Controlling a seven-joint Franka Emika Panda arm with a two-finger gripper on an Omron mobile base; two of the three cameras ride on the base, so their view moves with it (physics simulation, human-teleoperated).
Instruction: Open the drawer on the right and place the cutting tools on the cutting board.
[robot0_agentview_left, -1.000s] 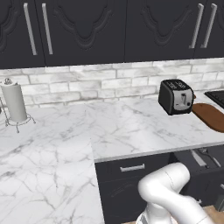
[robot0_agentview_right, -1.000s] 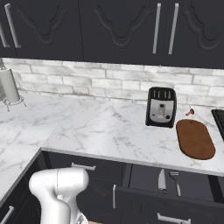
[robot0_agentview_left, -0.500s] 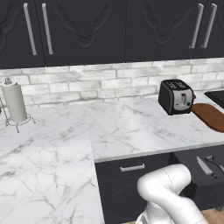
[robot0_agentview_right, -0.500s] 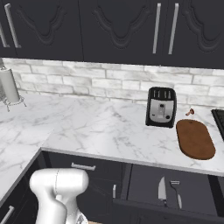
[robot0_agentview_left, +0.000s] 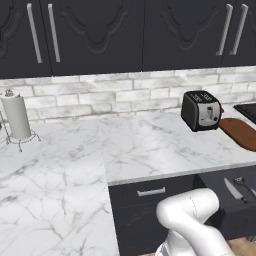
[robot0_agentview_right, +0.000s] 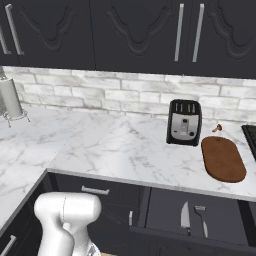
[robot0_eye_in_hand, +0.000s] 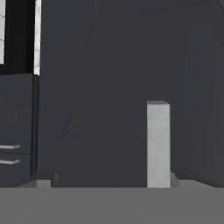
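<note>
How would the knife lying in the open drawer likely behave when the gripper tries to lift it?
The knife lies flat on the drawer floor, so gripping it looks awkward. Its smooth silvery blade may be slippery; the dark handle seems safer. It looks stiff and small, probably light.

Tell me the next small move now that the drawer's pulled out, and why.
Probably pull the hand back from the silver handle and lift toward the drawer. It stands open, with the knife and the thinner utensil lying inside, and the cutting board bare beside the toaster.
</note>
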